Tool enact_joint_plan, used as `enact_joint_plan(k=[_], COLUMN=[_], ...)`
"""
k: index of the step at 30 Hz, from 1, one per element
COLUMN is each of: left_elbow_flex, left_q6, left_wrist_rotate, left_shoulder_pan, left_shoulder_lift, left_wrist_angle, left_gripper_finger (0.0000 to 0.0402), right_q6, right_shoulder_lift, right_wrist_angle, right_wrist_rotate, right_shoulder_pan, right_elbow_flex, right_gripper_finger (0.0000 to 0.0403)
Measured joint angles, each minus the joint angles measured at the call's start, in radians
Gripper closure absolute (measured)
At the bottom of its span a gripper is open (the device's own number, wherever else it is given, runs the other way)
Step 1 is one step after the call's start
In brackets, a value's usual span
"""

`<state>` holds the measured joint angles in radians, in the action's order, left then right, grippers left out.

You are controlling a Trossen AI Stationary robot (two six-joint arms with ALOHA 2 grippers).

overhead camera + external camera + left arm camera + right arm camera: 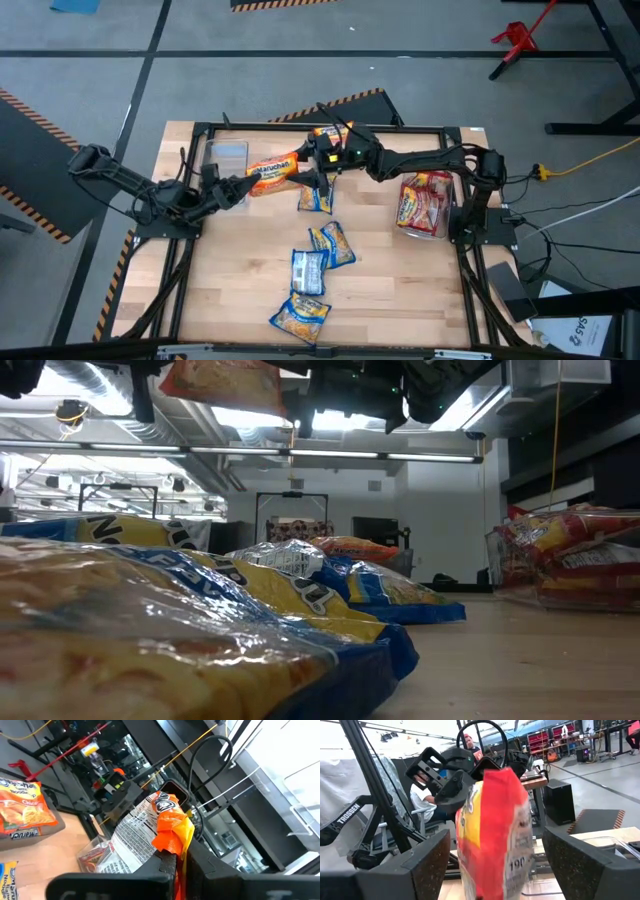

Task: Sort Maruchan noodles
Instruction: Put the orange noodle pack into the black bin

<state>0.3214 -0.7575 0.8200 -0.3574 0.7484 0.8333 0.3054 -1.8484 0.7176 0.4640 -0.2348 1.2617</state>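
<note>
My left gripper (243,187) is clamped on one end of an orange glossy plastic noodle packet (272,173), which hangs level above the table, lettering upward, its free end between the spread fingers of my right gripper (316,166). Taking this orange packet as landmark: a second orange packet (331,132) lies just beyond it, toward the far edge. A blue-and-yellow packet (314,198) lies on the wood directly beneath its free end. Further blue-and-yellow packets (331,243) trail from there toward the near edge. Red-and-silver packets (423,203) are heaped well to its right.
</note>
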Motion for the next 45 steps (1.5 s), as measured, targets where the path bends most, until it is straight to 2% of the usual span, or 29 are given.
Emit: enact_joint_plan(k=[7, 17, 21, 29, 34, 38, 45], left_elbow_flex=[0.000, 0.000, 0.000, 0.000, 0.000, 0.000, 0.000], left_q6=[-0.025, -0.025, -0.021, -0.014, 0.010, 0.099, 0.259], left_wrist_rotate=[-0.032, -0.055, -0.052, -0.043, -0.025, -0.021, 0.042], left_shoulder_pan=[0.030, 0.054, 0.054, 0.072, 0.078, 0.078, 0.078], left_shoulder_lift=[0.045, 0.051, 0.051, 0.051, 0.048, 0.018, -0.068], left_wrist_angle=[0.055, 0.060, 0.059, 0.044, 0.013, 0.009, 0.015], left_gripper_finger=[0.0395, 0.0395, 0.0395, 0.0393, 0.0365, 0.0328, 0.0282], right_q6=[0.002, -0.012, -0.024, -0.029, -0.030, -0.030, 0.026], right_shoulder_lift=[-0.014, -0.035, -0.035, -0.035, -0.035, -0.035, -0.025], right_wrist_angle=[-0.006, -0.097, -0.125, -0.162, -0.173, -0.170, -0.202], right_wrist_rotate=[0.067, 0.061, 0.058, 0.026, 0.034, 0.036, 0.031], right_shoulder_pan=[0.010, 0.020, 0.019, 0.019, 0.018, 0.018, -0.037], right_elbow_flex=[0.031, 0.077, 0.083, 0.084, 0.084, 0.085, 0.085], right_gripper_finger=[0.0100, 0.0106, 0.0151, 0.0293, 0.0360, 0.0388, 0.0385])
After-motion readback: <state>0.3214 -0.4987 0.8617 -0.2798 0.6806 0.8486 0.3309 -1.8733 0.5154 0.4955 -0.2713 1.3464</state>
